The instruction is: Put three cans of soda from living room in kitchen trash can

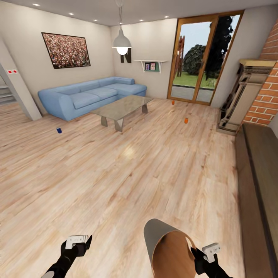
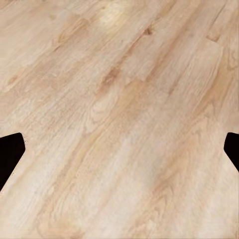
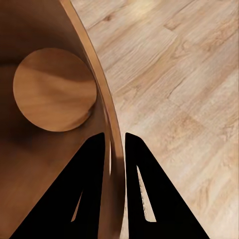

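I am in the living room. A blue can of soda (image 1: 59, 130) stands on the floor in front of the sofa. An orange can (image 1: 186, 120) stands right of the coffee table, and a second orange one (image 1: 173, 102) stands farther back by the glass doors. All are far ahead of both grippers. My right gripper (image 1: 197, 253) (image 3: 117, 144) is shut on the rim of the tash can (image 1: 166, 247), one finger inside the wall and one outside; the brown inside (image 3: 50, 89) holds nothing. My left gripper (image 1: 83, 241) (image 2: 119, 149) hangs open over bare floor.
A glass coffee table (image 1: 121, 108) stands mid-room in front of the light-blue corner sofa (image 1: 88, 94). Wood-framed glass doors (image 1: 200, 58) are at the back. A long dark bench (image 1: 258, 173) and a brick wall (image 1: 266, 92) line the right side. Stairs (image 1: 5, 94) rise at the far left.
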### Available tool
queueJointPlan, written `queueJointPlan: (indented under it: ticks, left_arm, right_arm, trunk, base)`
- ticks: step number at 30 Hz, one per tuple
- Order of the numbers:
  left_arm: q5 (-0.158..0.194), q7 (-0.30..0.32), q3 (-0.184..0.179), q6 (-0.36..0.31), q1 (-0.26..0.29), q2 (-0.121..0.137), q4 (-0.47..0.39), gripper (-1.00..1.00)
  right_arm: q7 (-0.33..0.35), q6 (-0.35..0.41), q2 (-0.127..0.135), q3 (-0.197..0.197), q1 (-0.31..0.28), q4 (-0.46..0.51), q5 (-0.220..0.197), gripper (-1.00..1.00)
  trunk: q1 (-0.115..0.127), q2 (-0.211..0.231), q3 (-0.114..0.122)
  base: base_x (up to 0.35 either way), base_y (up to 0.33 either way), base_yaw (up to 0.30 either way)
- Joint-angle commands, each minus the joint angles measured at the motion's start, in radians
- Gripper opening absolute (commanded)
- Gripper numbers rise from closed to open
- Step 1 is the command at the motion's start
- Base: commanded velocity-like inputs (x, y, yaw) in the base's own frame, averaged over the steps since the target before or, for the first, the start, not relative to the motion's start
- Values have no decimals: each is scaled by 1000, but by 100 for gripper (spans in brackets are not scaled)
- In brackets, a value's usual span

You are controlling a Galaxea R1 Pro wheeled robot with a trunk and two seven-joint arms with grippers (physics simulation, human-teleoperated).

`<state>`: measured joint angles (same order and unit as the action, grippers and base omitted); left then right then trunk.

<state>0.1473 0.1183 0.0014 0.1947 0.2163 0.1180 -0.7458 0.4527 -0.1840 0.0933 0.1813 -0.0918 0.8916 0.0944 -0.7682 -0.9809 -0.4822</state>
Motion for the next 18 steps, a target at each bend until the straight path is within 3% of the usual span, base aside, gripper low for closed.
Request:
queueJointPlan:
  ticks: [1, 18]
  left_arm:
    - [0, 0, 0, 0, 0, 0, 0, 100]
    - [-3, 0, -1, 2, 0, 0, 0, 100]
  right_arm:
    - [6, 0, 0, 0, 0, 1, -7, -100]
    - [6, -2, 1, -1, 0, 0, -6, -100]
  trunk:
    - [0, 0, 0]
    - [0, 0, 0]
  base:
    - [112, 249, 0]
    - [103, 271, 0]
